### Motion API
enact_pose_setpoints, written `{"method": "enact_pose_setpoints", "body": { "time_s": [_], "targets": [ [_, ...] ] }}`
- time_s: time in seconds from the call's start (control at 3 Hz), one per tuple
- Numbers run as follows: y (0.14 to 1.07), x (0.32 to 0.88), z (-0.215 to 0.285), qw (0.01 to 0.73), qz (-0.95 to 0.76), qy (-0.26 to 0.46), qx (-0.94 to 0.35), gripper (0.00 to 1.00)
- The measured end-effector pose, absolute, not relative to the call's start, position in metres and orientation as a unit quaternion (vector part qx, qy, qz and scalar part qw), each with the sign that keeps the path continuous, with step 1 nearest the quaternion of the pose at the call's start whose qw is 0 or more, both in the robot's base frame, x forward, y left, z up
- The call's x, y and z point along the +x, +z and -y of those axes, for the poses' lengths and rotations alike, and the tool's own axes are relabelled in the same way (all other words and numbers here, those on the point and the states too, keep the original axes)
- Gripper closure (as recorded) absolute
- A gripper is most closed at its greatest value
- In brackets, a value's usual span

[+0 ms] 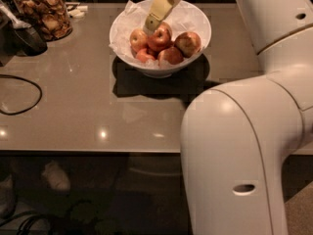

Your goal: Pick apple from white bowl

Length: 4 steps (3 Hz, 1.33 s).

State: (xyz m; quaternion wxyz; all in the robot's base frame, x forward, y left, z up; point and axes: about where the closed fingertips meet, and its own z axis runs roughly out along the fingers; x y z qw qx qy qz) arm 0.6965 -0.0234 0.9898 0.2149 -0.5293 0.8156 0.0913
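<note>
1. Several apples [171, 56] sit heaped in the white bowl [198, 19], which is lined with crinkled paper [128, 9] (probably there to cushion the fruit). The sloping sides gather them into one tight cluster right under the pincer.
2. Of that cluster, the apple [161, 37] is the deepest red. It lies on top of the heap, just below and to the right of the pincer's tip, with neighbours pressed against it on both sides.
3. The pincer [151, 26] reaches down into the bowl at a slant. Its pale tip is at the apple's upper left shoulder, in the gap between it and a paler apple [138, 38] on the pincer's left.
4. Whether the tip touches the fruit or hangs a hair above it cannot be told, but the pincer is wide open. No apple looks lifted clear of the heap, so I judge that nothing is held yet.
5. The slanted reach seems to suit the crowding: entering at the one free gap leaves less chance of shoving the neighbours.
6. Well away to the pincer's left stand a jar [43, 14] of brown snacks and a dark cable [22, 110] on the grey surface [98, 106], both far from the bowl. The robot's white arm [244, 146] bulks large on the near right.
</note>
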Motion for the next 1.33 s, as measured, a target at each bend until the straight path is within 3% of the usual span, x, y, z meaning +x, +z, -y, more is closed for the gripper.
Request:
{"method": "enact_pose_setpoints", "body": {
  "time_s": [0.33, 1.33],
  "targets": [
    [0.980, 0.702, 0.023, 0.207, -0.822, 0.092, -0.523, 0.08],
    [0.938, 0.711, 0.025, 0.164, -0.845, 0.103, -0.498, 0.10]
  ]
}}
